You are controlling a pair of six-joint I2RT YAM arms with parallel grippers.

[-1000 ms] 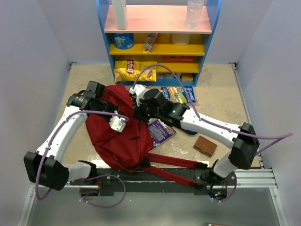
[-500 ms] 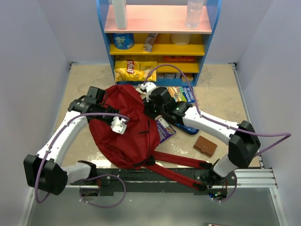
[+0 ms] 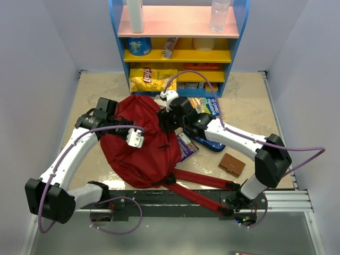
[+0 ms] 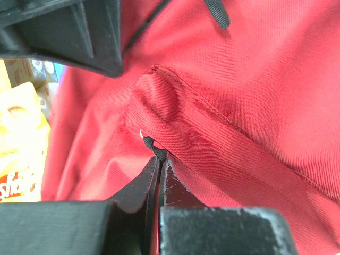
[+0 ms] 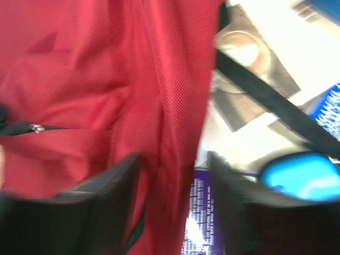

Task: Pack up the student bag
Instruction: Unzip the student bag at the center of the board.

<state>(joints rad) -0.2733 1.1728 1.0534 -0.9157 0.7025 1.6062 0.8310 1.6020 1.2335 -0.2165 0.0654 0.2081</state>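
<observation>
- A beige desk sits between pale walls, with a blue shelf unit at the back.
- The student bag slumps mid-desk, bunched between the two claws.
- The left claw is pinched tight on the bag, right at a seam.
- The right claw is spread wide, with a red fold of the bag between its fingers and a purple book just beyond.

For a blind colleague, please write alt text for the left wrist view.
The left hand, shut, pinches a small black tab at a seam of the red student bag, which fills the view. A yellow snack bag shows at left.
</observation>
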